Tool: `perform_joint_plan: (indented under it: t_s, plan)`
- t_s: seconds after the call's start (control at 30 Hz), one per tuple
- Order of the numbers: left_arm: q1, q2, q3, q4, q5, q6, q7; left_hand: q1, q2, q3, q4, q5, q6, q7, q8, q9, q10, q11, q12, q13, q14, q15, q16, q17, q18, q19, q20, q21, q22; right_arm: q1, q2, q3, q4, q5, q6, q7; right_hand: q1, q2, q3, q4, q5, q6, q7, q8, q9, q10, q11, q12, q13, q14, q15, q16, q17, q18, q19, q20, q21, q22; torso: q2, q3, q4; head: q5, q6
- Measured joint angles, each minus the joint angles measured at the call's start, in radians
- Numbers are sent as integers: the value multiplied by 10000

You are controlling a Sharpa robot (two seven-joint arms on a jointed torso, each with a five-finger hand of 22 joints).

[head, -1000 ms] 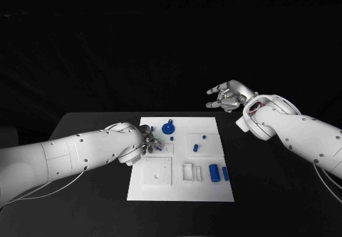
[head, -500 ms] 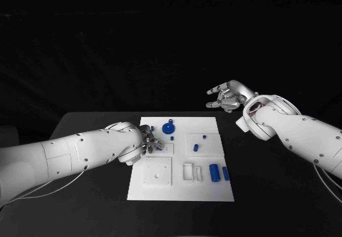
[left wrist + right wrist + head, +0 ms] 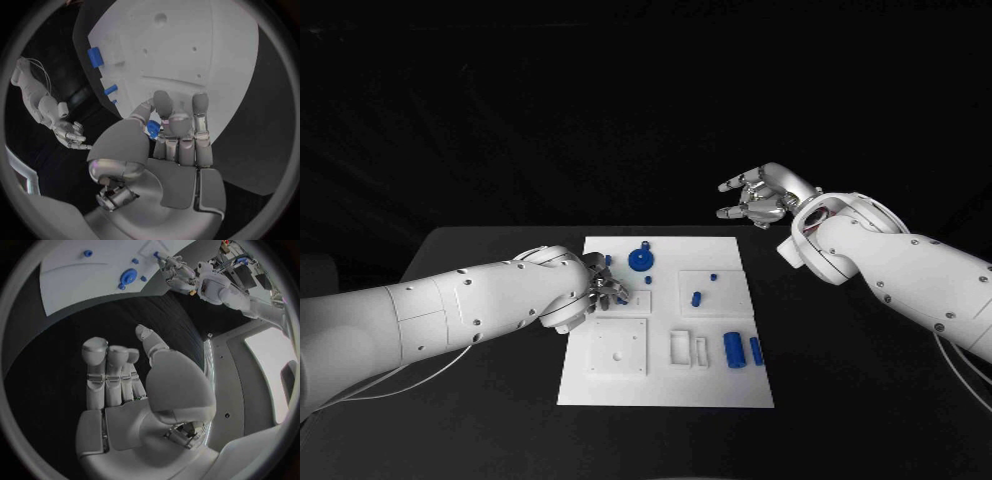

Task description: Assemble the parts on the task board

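Left hand (image 3: 600, 291) sits low over the left edge of the board (image 3: 661, 390), at about its middle depth. In the left wrist view the thumb and fingertips (image 3: 164, 104) pinch a small blue part (image 3: 153, 129); the rest of that part is hidden by the fingers.

Board: flat white rectangular plate, matte, on the black table (image 3: 834, 400). It carries several raised white square blocks and shallow recesses.

- Near left: white square block (image 3: 617, 349) with small holes in its top.
- Far, left of centre: blue round disc (image 3: 640, 261) with a short peg (image 3: 645, 245) just beyond it.
- Centre, near: two narrow upright white slots (image 3: 687, 348), side by side. Contents cannot be told.
- Right of centre, far: white square block (image 3: 704, 287) with a short blue pin (image 3: 697, 297) standing in it and a smaller blue stub (image 3: 713, 274) at its far side.
- Near right: blue cylinder (image 3: 734, 348) lying lengthwise, and a slimmer blue bar (image 3: 756, 350) just beside it on the right, apart from it.

Right hand (image 3: 762, 196) is raised beyond the far right corner of the board, well apart from it. Its fingers are loosely curled and spread, holding nothing; the right wrist view shows the palm bare.
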Motion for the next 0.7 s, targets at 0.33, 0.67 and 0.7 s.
perform_joint_plan:
  t_s: [0.33,0.67,0.7]
  plan:
    - [-10,65,8,-66,-133,139,-3,0,0,-15,12,-39,0,0,-36,965,0,0,0,0,-1,1,0,0,0,36,35,-40,48,-23,33,0,-19,0,7,4,0,0,0,0,0,0,0,0,0,0,0,0,-1,0,0,0,-1,0,0,0,0,-1,7,7,-2,6,-34]
    - [-31,111,6,-88,-281,217,-6,0,0,-23,-4,-77,0,0,0,1614,0,0,0,1,-5,4,-1,0,0,35,35,-81,98,-44,47,0,-28,0,15,10,0,0,0,0,0,0,0,0,0,0,0,0,-1,0,0,0,-2,0,0,0,0,-2,3,4,-1,-10,-50]
    - [-34,119,6,-95,-294,220,-7,0,0,-23,-4,-78,0,0,0,1710,0,0,0,1,-5,4,-1,1,0,35,35,-81,104,-44,48,0,-28,0,16,11,0,0,0,0,0,0,0,0,0,0,0,0,-1,0,0,0,-2,-1,0,0,0,-3,3,3,-1,-12,-46]
